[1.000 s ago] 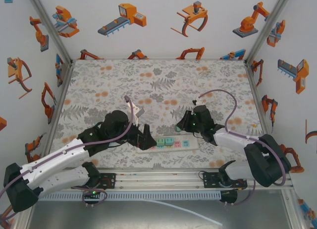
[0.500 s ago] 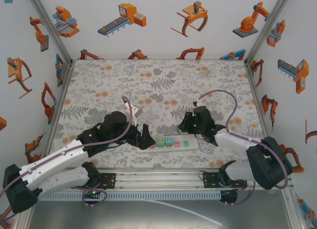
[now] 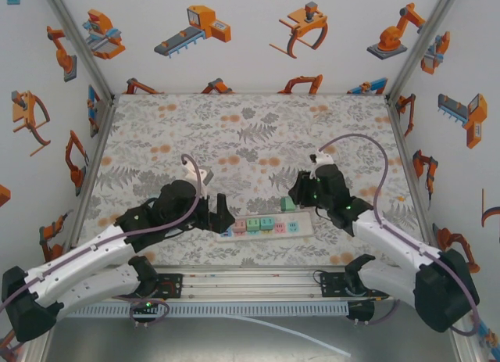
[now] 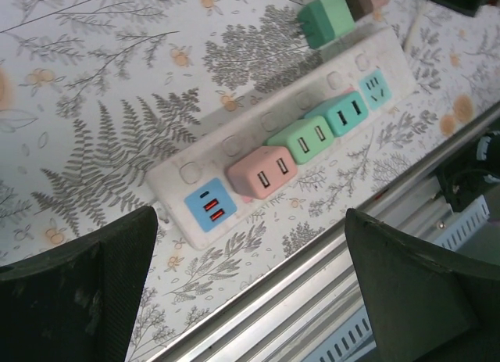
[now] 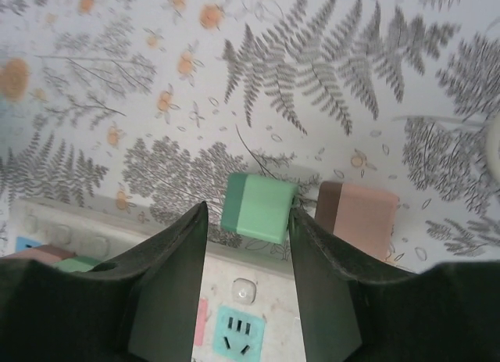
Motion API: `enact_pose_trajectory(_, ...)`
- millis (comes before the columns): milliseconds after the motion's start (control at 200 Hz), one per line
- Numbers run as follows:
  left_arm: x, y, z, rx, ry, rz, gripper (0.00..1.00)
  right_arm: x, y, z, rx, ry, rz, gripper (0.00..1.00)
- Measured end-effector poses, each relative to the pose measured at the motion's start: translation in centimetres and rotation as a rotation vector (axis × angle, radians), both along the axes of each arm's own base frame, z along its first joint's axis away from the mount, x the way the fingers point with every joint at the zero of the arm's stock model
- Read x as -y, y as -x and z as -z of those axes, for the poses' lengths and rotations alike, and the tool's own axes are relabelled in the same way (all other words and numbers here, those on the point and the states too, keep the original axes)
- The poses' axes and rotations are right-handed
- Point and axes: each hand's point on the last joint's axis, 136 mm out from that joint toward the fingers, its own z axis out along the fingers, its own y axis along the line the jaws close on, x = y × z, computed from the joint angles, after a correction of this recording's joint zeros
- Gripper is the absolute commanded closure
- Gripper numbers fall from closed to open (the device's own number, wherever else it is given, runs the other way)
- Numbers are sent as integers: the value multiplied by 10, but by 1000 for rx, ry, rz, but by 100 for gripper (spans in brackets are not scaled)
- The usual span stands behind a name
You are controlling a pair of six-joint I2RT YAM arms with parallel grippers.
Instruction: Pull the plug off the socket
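Both arms have shifted in the last second: the right gripper [image 5: 249, 213] has risen a little, beyond the far edge of the power strip [image 4: 234, 147], and the left gripper [image 4: 248, 215] has slid a little away from the strip's left end. The left jaws gape wide and hold nothing. They sit near that end of the strip, probably so they could steady it against the pull. An empty teal socket [image 5: 238, 331] faces up. The green plug [image 5: 258, 206] is off the strip, on the table [image 3: 258, 135] just beyond its far edge and beside a pink block [image 5: 361, 217]. The right jaws stand apart above the plug, one on each side. In the left wrist view nothing clamps it, so it looks let go.
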Motion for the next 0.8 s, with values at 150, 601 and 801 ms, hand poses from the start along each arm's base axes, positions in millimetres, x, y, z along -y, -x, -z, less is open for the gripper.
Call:
enact_pose_trajectory(150, -18, -6, 8, -18, -3, -98, 0, -13, 5, -51, 203, 21, -157, 56)
enact_pose_trajectory(601, -51, -15, 62, -206, -4, -282, 18, -89, 103, -53, 579, 248, -1050, 44)
enact_pose_trajectory(801, -47, -15, 84, -281, -19, -288, 21, -111, 124, -21, 529, 280, -1257, 45)
